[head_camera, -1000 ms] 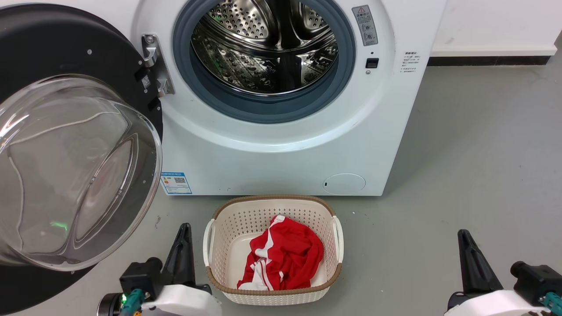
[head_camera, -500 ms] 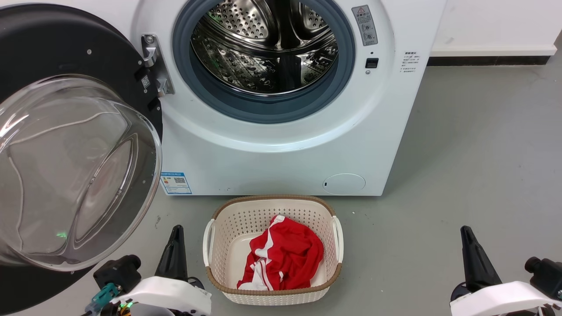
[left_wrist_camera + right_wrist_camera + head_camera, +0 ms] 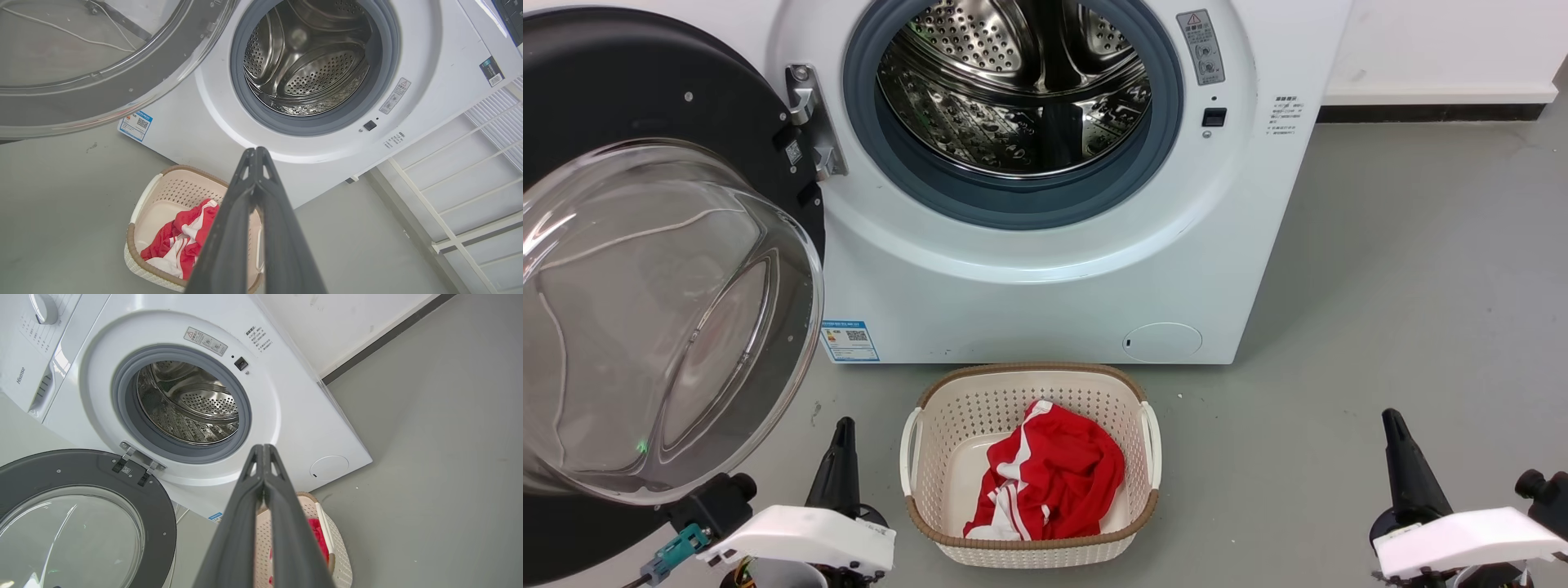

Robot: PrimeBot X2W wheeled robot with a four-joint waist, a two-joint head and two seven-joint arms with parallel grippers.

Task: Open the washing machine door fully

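- The left claw [image 3: 843,433] now sits further toward the left corner of the head view than it did a second ago. Its pale forearm shows a little more in the frame than before.
- In its own wrist view its two dark fingers are pressed together at the tips, with nothing between them.
- The right claw [image 3: 1393,425] shifts only slightly at the lower right, its forearm sliding outward. Its fingers also meet at the tip and carry nothing.
- The door itself does not move across the three head views. It is swung wide to the left on its hinge [image 3: 809,114], with the glass bowl bulging toward the camera and the black rim lying away from the opening.
- The washing machine [image 3: 1045,294] stands with its steel drum [image 3: 1021,90] fully exposed inside the blue-grey ring.
- Neither claw touches the door; the left one is near its lower edge but apart from it.
- Judgement: the opening looks done, or very nearly so, and both arms seem to be settling back to rest.
- The basket [image 3: 1029,374] holding a red garment [image 3: 1054,482] sits on the floor in front of the machine, between the claws, and has not shifted.
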